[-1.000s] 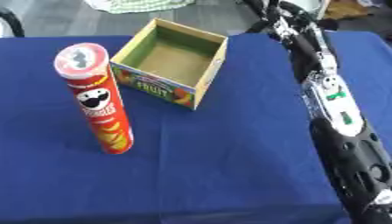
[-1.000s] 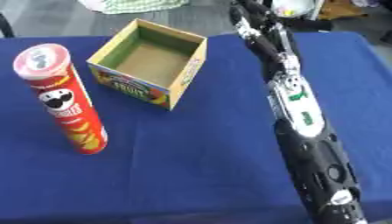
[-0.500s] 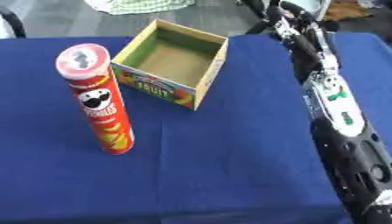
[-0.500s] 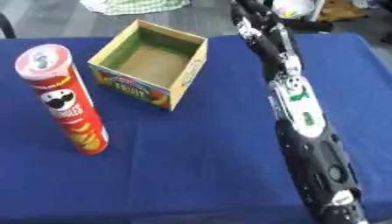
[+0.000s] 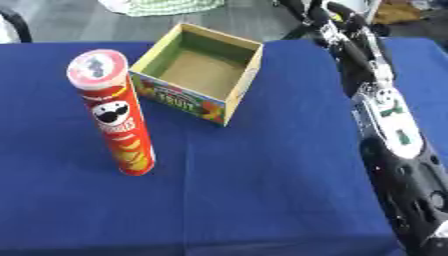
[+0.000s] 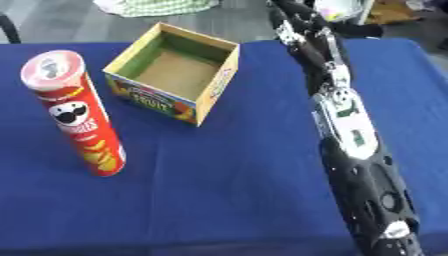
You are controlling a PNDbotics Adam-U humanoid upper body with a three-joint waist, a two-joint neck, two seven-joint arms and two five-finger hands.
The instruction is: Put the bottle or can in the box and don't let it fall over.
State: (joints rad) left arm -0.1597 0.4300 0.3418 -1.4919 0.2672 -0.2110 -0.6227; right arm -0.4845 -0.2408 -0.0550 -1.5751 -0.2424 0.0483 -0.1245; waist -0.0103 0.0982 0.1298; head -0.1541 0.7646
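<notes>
a red crisp can [image 5: 114, 114] is stood upright on the blue tablecloth [image 5: 254, 190], long axis vertical, lid up, printed face towards the camera. it is set left of the open cardboard box [image 5: 199, 73], near but apart. the right arm [image 6: 350, 135] is stretched along the right side; its hand can be made out at the far end. its lower end is shown only in the right eye view.

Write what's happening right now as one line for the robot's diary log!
can: upright on blue table, left of box | box: open, empty | right arm: stretched along table's right side | hands: only right in view
</notes>
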